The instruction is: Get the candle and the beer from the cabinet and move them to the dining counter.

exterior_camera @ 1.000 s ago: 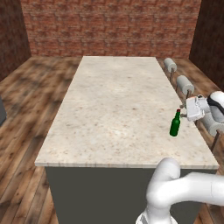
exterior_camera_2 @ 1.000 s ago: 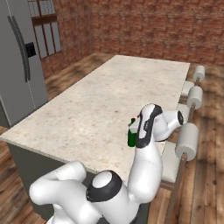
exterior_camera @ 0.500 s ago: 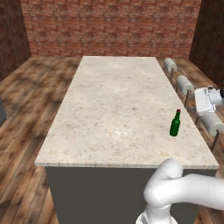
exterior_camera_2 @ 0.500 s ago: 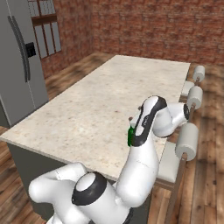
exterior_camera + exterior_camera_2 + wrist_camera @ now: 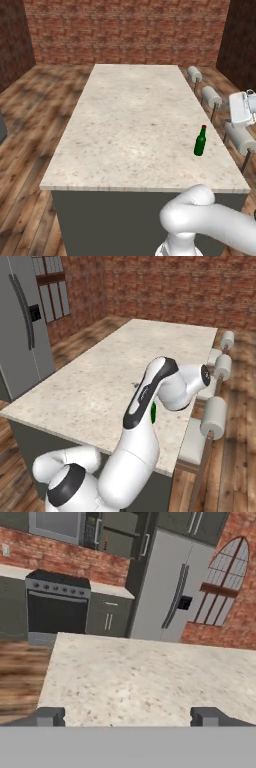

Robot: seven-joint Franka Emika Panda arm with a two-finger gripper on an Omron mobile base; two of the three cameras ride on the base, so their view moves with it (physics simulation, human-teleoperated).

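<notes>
One beer (image 5: 200, 142) bottle stands upright on the dining counter (image 5: 130, 120), near the right edge and toward the near end, green glass, red cap, nothing touching it. In the right base view just a sliver of green beer (image 5: 153, 412) shows past the arm (image 5: 150, 406), which crosses in front of it.

One gripper (image 5: 127, 716), seen in the hand view: two dark finger tips (image 5: 50, 716) set wide apart at the bottom, jaws spread, nothing between them. It looks across the speckled counter top (image 5: 145, 682) toward the kitchen wall. In the left base view the white hand (image 5: 242, 107) sits at the right edge, off the counter's right side and clear of the bottle.

Three stools along the counter's right side: far stool (image 5: 194, 74), middle stool (image 5: 211, 96), near stool (image 5: 239, 139), each with a pale roll-shaped back. Same three count in the right base view, the near one (image 5: 214, 417) closest to the arm.

One grey double-door refrigerator (image 5: 172, 587), two long handles down the middle, also at the left of the right base view (image 5: 22, 321). One black stove (image 5: 56, 607) to its left, a low dark cabinet (image 5: 107, 614) between them. One arched window (image 5: 225, 594) in the brick wall (image 5: 125, 30) to the right of the refrigerator. Dark upper cabinets (image 5: 120, 534) run above the stove. Wood plank floor (image 5: 35, 115) around the counter.
</notes>
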